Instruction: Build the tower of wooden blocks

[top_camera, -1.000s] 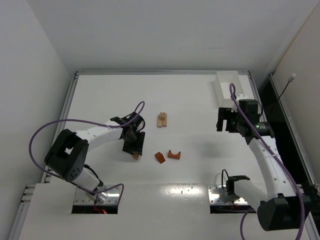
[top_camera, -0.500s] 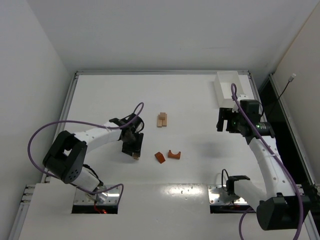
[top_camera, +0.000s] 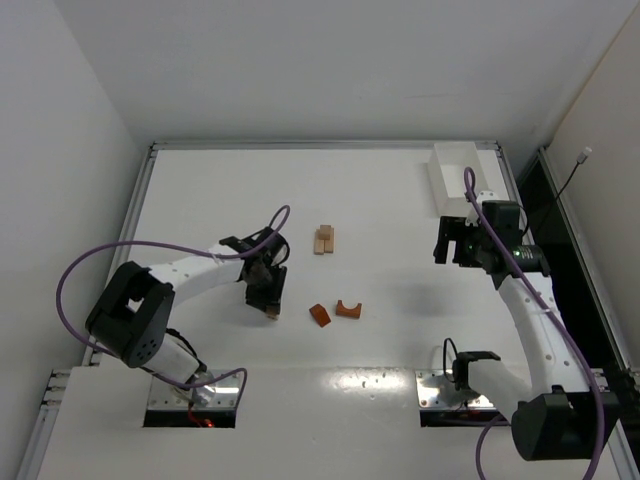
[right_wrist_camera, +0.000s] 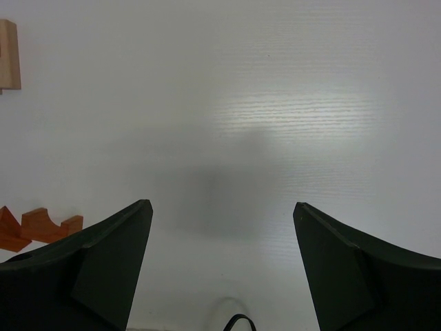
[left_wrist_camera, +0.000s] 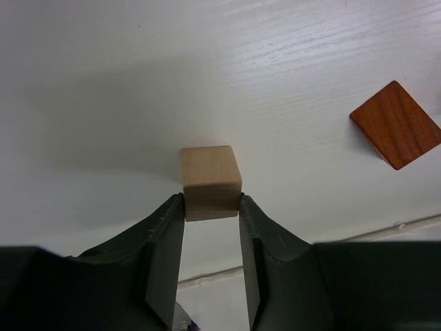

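A pale tan cube (left_wrist_camera: 210,181) rests on the white table, and my left gripper (left_wrist_camera: 211,201) is shut on it, both fingertips pressed against its sides. From above, that gripper (top_camera: 270,305) stands left of centre with the cube (top_camera: 272,312) at its tip. To the right of it lie a reddish-orange wedge (top_camera: 320,316) (left_wrist_camera: 395,125) and an orange arch (top_camera: 348,309) (right_wrist_camera: 49,225). A small group of tan blocks (top_camera: 325,240) (right_wrist_camera: 8,55) sits further back. My right gripper (right_wrist_camera: 220,207) hangs open over bare table at the right (top_camera: 445,245), with nothing between its fingers.
A white rectangular tray (top_camera: 455,180) stands at the back right corner, just behind the right arm. Raised table rails run along the left, back and right edges. A purple cable (top_camera: 150,245) loops over the left arm.
The left jaws have closed in on the tan cube, and the gripper has stayed almost in place. The right arm has stayed in place.
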Controlling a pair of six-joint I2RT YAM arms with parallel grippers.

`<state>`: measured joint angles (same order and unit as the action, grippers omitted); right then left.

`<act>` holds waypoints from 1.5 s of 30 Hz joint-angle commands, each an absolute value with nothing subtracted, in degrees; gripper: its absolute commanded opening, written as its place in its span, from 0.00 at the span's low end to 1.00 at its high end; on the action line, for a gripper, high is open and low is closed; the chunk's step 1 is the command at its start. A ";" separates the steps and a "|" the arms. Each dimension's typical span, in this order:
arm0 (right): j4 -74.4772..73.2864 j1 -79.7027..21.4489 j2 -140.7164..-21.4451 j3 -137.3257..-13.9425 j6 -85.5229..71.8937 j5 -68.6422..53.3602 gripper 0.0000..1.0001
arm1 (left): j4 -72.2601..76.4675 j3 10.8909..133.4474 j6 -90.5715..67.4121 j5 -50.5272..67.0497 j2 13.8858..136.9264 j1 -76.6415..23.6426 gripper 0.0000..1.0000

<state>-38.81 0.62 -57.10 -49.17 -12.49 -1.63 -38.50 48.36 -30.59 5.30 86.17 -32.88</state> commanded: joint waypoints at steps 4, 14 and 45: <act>-36.13 1.41 -56.69 -49.04 -13.36 -2.29 0.81 | -37.97 50.36 -30.32 6.15 87.01 -35.07 0.07; -34.46 1.41 -57.30 -47.47 -15.55 -4.12 0.81 | -39.20 61.07 -30.85 -1.05 85.08 -35.68 0.00; -34.63 1.93 -66.45 -56.87 -19.07 -4.83 0.79 | -39.72 91.85 -35.24 4.13 109.86 -35.68 0.00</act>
<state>-36.45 1.74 -65.95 -54.04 -18.44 -4.93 -39.57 89.80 -33.82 2.83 109.08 -35.18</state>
